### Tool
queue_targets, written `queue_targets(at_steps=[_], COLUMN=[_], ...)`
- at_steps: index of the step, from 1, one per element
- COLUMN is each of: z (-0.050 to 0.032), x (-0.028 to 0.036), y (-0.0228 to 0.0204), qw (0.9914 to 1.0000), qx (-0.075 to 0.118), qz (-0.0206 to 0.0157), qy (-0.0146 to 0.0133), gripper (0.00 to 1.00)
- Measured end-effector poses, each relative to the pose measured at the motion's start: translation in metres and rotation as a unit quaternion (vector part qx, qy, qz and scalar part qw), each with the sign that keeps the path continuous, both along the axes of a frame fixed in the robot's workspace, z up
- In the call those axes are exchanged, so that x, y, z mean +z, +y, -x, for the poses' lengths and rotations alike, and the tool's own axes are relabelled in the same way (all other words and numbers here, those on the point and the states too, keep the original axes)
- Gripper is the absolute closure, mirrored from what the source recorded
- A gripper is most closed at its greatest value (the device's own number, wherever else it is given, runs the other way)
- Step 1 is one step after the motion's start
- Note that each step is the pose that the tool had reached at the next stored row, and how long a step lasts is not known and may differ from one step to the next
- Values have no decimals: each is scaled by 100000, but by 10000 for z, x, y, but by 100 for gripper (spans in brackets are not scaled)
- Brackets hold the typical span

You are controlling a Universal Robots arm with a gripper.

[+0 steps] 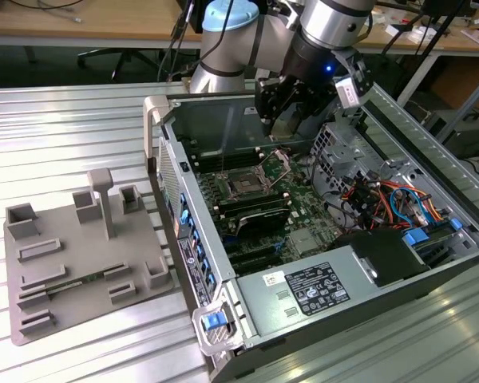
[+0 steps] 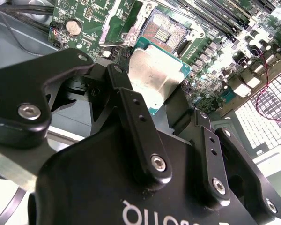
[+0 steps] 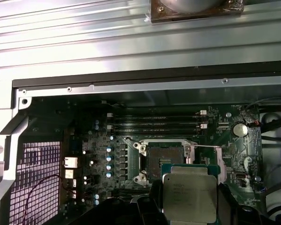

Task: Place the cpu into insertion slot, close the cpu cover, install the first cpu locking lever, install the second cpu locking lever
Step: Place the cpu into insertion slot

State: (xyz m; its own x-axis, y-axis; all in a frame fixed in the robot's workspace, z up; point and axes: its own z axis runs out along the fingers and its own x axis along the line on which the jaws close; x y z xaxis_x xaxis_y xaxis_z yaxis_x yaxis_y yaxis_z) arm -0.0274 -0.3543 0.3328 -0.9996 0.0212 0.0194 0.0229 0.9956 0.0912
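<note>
A ribbed metal table point(image 1: 80, 128) is carrying an open computer case point(image 1: 193, 239), and desks point(image 1: 80, 32) are standing behind. A grey fixture plate point(image 1: 72, 263) is lying beside the case, at the exterior view's left. Between the case walls the gripper point(image 1: 281, 120) is hanging, its fingers point(image 2: 131, 108) clamping the cpu point(image 2: 155, 75) near the insertion slot point(image 2: 163, 32), not touching it. The cpu cover point(image 2: 116, 28) is standing open at the slot's edge.

Glare on table point(image 1: 64, 128), dim case point(image 1: 215, 120)
</note>
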Motion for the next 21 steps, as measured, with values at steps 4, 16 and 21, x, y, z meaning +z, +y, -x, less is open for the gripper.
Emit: queue_targets(at_steps=[4,16,21], z=[0,0,0], x=[-25,-69,-85], y=[-5,-10,-12], qw=[100000,100000,100000], qx=[1,3,2], qz=[4,2,2], qy=[0,3,1], gripper=[45,45,45])
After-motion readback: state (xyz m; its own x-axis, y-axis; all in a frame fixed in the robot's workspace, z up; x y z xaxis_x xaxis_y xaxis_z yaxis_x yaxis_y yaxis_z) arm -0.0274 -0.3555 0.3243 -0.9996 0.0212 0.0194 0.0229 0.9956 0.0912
